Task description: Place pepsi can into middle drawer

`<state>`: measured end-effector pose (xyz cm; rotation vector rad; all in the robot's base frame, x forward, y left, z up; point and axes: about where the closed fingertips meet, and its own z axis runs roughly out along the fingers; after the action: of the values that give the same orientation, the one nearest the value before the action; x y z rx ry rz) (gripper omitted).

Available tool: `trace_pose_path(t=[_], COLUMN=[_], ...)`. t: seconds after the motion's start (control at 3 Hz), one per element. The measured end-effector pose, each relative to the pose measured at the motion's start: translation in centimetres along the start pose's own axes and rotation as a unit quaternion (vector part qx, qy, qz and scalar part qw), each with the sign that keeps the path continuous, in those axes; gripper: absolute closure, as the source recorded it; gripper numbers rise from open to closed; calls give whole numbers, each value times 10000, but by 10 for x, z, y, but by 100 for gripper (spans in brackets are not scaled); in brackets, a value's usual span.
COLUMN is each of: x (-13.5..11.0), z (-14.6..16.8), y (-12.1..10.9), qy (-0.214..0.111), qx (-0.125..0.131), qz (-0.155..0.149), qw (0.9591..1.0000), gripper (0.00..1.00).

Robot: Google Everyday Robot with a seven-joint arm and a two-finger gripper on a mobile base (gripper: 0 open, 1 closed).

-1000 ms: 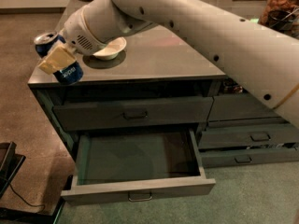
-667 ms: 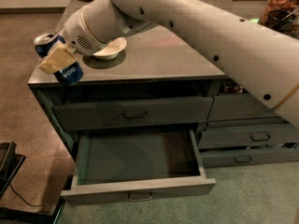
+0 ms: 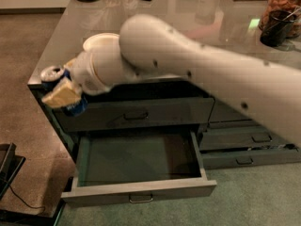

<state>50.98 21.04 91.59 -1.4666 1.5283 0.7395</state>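
Tool at my 9 o'clock is clenched on the tilted pepsi can by the tabletop corner. Its pale finger covers the label, so I see only silver top and blue base. At 6 o'clock the middle drawer stands open, and my arm hides most of the white bowl.

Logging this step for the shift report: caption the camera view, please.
Claw grips the pepsi can at the left corner of the counter, above the open middle drawer.
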Motion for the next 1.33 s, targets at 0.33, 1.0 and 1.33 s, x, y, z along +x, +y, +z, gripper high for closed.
trace_pose_path(t=[0.33,1.0,1.33], x=[51,70,106], z=[15,14,17], y=[35,51,51], qy=[-285,-250,-113], qx=[165,376,357], qz=[204,177,4], qw=[9992,9988,9993], gripper=[100,100,100])
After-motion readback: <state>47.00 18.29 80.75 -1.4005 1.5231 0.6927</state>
